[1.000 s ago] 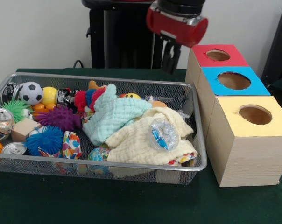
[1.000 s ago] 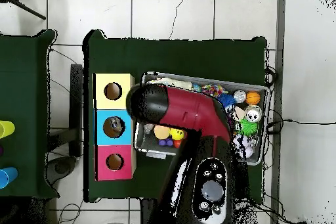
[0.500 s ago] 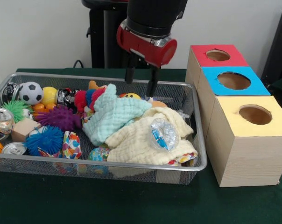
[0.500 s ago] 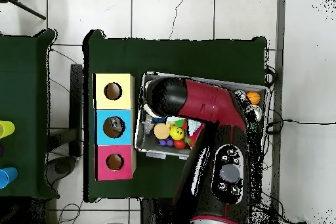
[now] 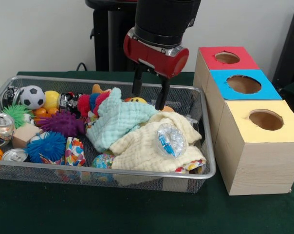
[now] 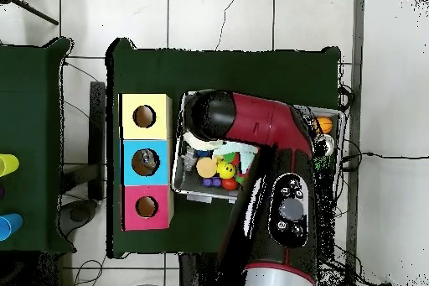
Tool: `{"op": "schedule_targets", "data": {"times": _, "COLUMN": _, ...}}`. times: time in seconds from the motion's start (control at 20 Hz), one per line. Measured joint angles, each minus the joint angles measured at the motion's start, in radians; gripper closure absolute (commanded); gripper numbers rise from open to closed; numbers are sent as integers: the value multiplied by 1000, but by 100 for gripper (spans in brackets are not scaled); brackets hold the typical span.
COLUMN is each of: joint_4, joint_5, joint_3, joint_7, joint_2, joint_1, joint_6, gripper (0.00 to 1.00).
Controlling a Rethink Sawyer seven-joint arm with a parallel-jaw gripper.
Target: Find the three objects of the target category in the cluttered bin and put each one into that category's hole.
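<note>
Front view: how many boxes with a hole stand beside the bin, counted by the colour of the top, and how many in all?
red-topped box: 1
blue-topped box: 1
yellow-topped box: 1
Total: 3

Red and black arm (image 5: 159, 29) reaching down, claw (image 5: 149, 92) pointing downward, fingers apparently spread, empty

- The bin (image 5: 204, 146) is fine wire mesh with a bright metal rim.
- The mint cloth (image 5: 119, 119) and the cream cloth (image 5: 147, 146) look soft and waffle-textured (both crumpled).
- The boxes (image 5: 256, 163) look like pale wood grain, with matt coloured tops.
- The table cover (image 5: 88, 209) is matt green fabric.
- The cans (image 5: 2, 126) are shiny metal.
</note>
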Motion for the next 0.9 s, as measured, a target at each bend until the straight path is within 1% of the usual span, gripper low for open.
{"op": "schedule_targets", "data": {"times": 0.25, "joint_4": -10, "joint_5": -1, "joint_3": 40, "joint_7": 0, "joint_2": 0, "joint_1": -22, "joint_6": -32, "gripper": 0}}
{"op": "schedule_targets", "data": {"times": 0.4, "joint_4": -10, "joint_5": -1, "joint_3": 61, "joint_7": 0, "joint_2": 1, "joint_1": -36, "joint_6": -93, "gripper": 0}}
{"op": "schedule_targets", "data": {"times": 0.45, "joint_4": -10, "joint_5": -2, "joint_3": 72, "joint_7": 0, "joint_2": 1, "joint_1": -43, "joint_6": -144, "gripper": 0}}
{"op": "schedule_targets", "data": {"times": 0.55, "joint_4": -11, "joint_5": -2, "joint_3": 80, "joint_7": 0, "joint_2": 3, "joint_1": -48, "joint_6": -186, "gripper": 0}}
{"op": "schedule_targets", "data": {"times": 0.65, "joint_4": -11, "joint_5": -3, "joint_3": 95, "joint_7": 0, "joint_2": 7, "joint_1": -59, "joint_6": -254, "gripper": 0}}
{"op": "schedule_targets", "data": {"times": 0.9, "joint_4": -10, "joint_5": -5, "joint_3": 123, "joint_7": 0, "joint_2": 22, "joint_1": -78, "joint_6": -337, "gripper": 0}}
